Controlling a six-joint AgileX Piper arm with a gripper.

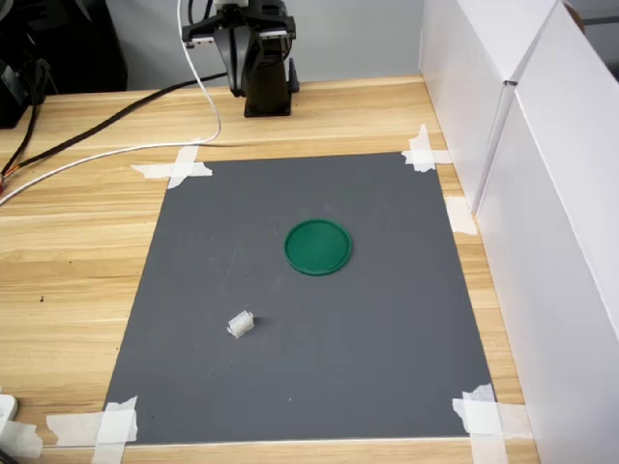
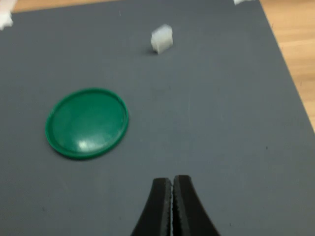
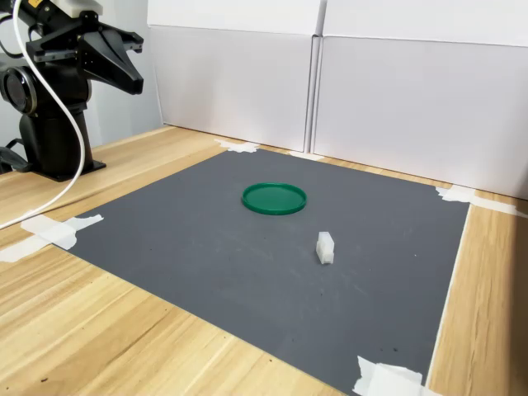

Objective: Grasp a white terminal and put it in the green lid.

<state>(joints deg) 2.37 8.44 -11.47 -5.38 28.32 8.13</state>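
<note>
The white terminal [image 1: 240, 324] lies alone on the grey mat [image 1: 387, 367], well apart from the green lid [image 1: 318, 246]. In the first exterior view it sits below and to the left of the lid, toward the mat's near edge; in the second exterior view it stands nearer the camera and a little to the right of the lid [image 3: 274, 198]. The lid rests flat near the middle of the mat, with nothing inside it.

My gripper [image 2: 172, 189] hangs above the table beside the mat with its two black fingers [image 2: 160, 206] pressed together, holding nothing. Through my wrist view I see the lid [image 2: 87, 123] beside my fingertips and the terminal [image 2: 162, 38] farther off, beyond it. In the second exterior view my gripper [image 3: 132, 62] is raised high near the arm's base [image 3: 49, 140], off the mat's left edge. White tape [image 1: 174, 169] pins the mat's corners to the wooden table [image 1: 68, 261], and white panels [image 3: 396, 99] stand along one side.
</note>
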